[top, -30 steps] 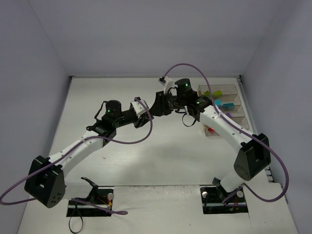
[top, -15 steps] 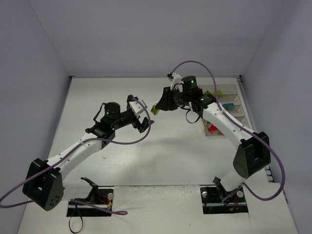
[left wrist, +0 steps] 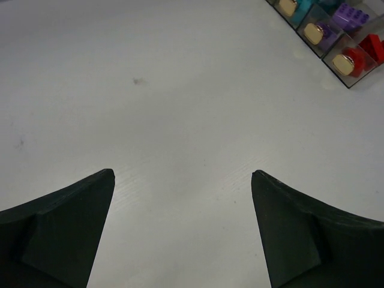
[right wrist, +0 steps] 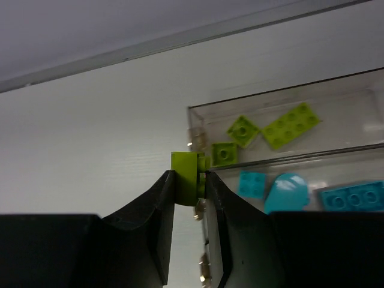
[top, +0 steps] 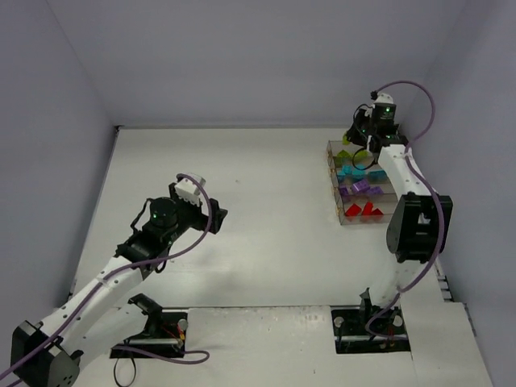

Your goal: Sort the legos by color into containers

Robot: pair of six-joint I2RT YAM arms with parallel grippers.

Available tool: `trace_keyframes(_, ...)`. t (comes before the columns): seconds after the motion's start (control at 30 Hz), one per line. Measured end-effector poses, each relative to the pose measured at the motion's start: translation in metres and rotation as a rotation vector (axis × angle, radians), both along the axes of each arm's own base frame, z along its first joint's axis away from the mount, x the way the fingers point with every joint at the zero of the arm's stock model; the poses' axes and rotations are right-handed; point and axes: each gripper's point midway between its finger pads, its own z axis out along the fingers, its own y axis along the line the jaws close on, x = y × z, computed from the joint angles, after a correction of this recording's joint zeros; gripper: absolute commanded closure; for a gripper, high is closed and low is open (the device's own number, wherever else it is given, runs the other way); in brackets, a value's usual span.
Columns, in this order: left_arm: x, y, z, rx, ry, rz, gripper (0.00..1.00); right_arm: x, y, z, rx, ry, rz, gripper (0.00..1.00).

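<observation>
The containers (top: pixel 332 173) stand in a row at the far right, holding lime green (top: pixel 352 154), teal (top: pixel 352 171), purple (top: pixel 360 188) and red legos (top: pixel 363 210). My right gripper (top: pixel 355 142) hovers at the far end of the row, shut on a lime green lego (right wrist: pixel 189 175) just left of the green compartment (right wrist: pixel 348 117). Teal pieces (right wrist: pixel 287 191) lie in the compartment beside it. My left gripper (left wrist: pixel 182 174) is open and empty over bare table at centre-left (top: pixel 214 213). Purple (left wrist: pixel 351 13) and red legos (left wrist: pixel 367 49) show in the bins in the left wrist view.
The white table is walled at the back and on both sides. The right arm reaches along the right wall beside the bins (left wrist: pixel 327 53). Purple cables loop off both arms.
The two grippers, which met at mid-table, have parted. My left gripper opened and drew back to the near left. My right arm swung to the containers carrying the green lego.
</observation>
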Motion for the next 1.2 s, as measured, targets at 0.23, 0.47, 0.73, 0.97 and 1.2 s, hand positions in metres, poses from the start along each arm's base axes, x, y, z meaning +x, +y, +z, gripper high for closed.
trace_keyframes(0.23,-0.015,0.026,-0.019,-0.061,0.165,0.181,0.11,0.039,-0.068,-0.048,-0.076,0.048,-0.160,1.00)
trace_keyframes(0.47,-0.020,0.033,-0.043,-0.054,0.281,0.257,0.11,0.064,-0.111,-0.081,-0.116,0.075,-0.239,0.96)
trace_keyframes(0.73,-0.018,0.036,-0.056,-0.003,0.350,0.293,0.11,0.065,-0.140,-0.101,-0.127,0.104,-0.297,0.69)
trace_keyframes(0.97,-0.016,0.040,-0.054,-0.008,0.345,0.322,0.11,0.064,-0.154,-0.108,-0.129,0.116,-0.323,0.43)
trace_keyframes(1.2,-0.017,0.050,-0.049,-0.006,0.355,0.386,0.11,0.049,-0.148,-0.093,-0.118,0.109,-0.307,0.39)
